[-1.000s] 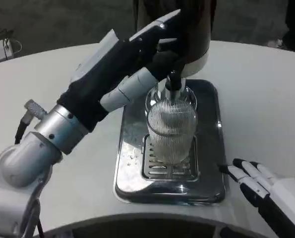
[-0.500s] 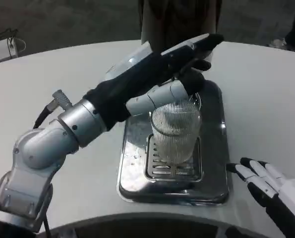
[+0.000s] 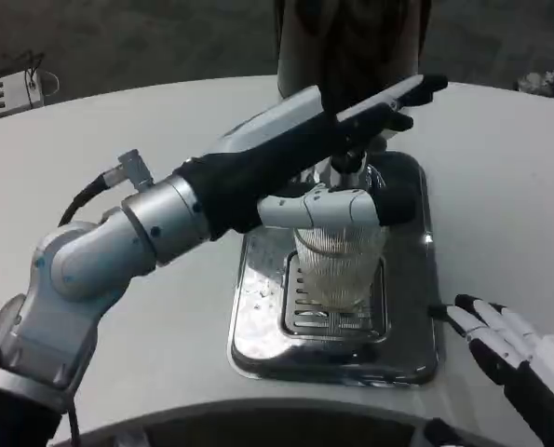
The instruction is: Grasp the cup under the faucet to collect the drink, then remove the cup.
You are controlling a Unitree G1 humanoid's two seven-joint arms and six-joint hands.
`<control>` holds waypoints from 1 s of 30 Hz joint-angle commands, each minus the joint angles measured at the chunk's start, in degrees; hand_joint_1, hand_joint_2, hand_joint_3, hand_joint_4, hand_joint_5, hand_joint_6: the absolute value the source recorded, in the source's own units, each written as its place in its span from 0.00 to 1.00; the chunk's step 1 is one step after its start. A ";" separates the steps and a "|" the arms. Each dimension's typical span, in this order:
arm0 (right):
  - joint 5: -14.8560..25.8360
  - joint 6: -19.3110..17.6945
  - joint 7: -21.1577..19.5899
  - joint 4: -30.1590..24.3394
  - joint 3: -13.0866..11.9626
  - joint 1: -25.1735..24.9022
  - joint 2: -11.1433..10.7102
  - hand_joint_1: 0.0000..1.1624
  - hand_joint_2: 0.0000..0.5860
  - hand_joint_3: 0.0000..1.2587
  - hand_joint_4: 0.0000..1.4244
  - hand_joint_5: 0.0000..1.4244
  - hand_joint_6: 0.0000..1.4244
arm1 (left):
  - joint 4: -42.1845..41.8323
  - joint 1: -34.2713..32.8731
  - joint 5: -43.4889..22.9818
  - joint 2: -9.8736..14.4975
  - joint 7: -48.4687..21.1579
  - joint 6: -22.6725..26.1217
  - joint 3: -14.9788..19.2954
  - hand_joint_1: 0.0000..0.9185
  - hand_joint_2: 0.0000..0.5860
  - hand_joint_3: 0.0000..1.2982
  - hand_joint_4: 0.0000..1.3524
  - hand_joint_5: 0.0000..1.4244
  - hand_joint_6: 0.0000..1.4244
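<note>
Head view stuff, biggest first: the white table [image 3: 90, 140] is spread across pretty much everything, round-edged, with a dark floor seen behind it. Next in size, the left arm [image 3: 137, 242] is stretched from the lower left up toward the middle, silver at the forearm and wrapped in a black sleeve closer to the wrist. A dark dispenser body [image 3: 351, 42] is stood at the back of the table, cut off by the top edge, so not much of it can be made out.

A shiny metal drip tray [image 3: 258, 317] is laid flat on the table in front of the dispenser, with a slotted grate [image 3: 304, 312] set into its middle. The cup [image 3: 340, 261], clear and ribbed, is stood upright on that grate, right under the faucet [image 3: 346, 163], whose dark spout is seen just above the rim.

The left hand [image 3: 351, 158] is positioned over the cup: one white-and-black finger is held above the cup, not touching it, while the flat back of the hand is held above, level with the faucet. The cup is not gripped.

The right hand [image 3: 500, 345] is parked at the lower right, above the table just beside the tray, fingers stretched out and slightly apart, nothing held.
</note>
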 commanded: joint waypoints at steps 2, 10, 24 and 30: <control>6.42 4.39 0.60 1.17 -1.06 -0.99 1.77 0.43 0.73 0.04 0.00 0.02 0.04 | 2.80 1.05 3.15 0.87 -2.60 -0.66 -2.74 0.00 0.00 0.03 0.00 0.06 0.13; 18.82 11.02 -1.58 3.73 -2.42 -4.67 5.22 0.53 0.51 0.00 0.00 0.07 0.09 | 3.92 0.89 3.05 1.11 -2.75 -1.46 -2.85 0.00 0.00 0.03 0.00 0.05 0.14; 21.37 9.09 -12.71 18.22 6.51 -16.40 7.95 0.64 0.36 0.00 0.00 0.00 0.03 | 3.56 1.74 1.45 1.69 -2.58 -1.88 -1.35 0.00 0.00 0.04 0.00 0.05 0.12; 20.42 7.84 -18.31 24.95 9.30 -21.19 9.10 0.68 0.34 0.00 0.00 0.00 0.02 | 2.41 2.19 1.31 2.28 -2.76 -1.58 -0.93 0.00 0.00 0.04 0.00 0.05 0.11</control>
